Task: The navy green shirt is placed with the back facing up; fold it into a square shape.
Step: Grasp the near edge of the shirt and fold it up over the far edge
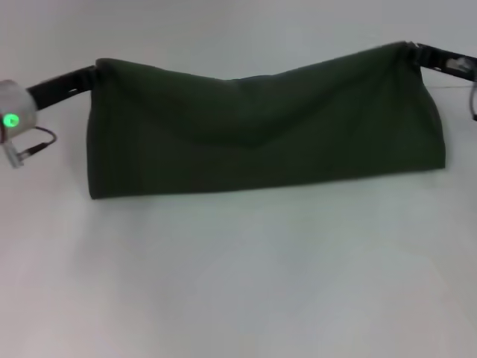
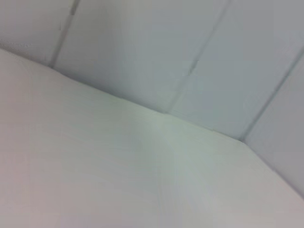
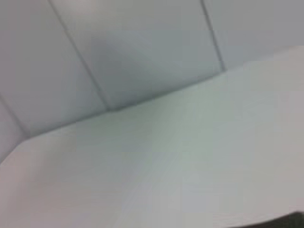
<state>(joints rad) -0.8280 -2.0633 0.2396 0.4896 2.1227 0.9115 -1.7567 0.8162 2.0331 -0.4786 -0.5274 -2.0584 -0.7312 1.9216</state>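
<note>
Sagging softly at mid-span, the navy green shirt (image 1: pixel 261 142) is held pinched at its far corners by the left gripper (image 1: pixel 95 72) and right gripper (image 1: pixel 408 49), judged light, limp and best gripped there.

white table (image 1: pixel 238 283) — pale panelled wall (image 2: pixel 156 52)

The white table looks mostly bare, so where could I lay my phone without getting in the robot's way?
The broad strip of table nearer the robot than the navy green shirt lies bare, edge to edge. Farther back it is crowded: the shirt hangs stretched between the left gripper and the right gripper, each pinching an upper corner, lower edge on the table.
</note>
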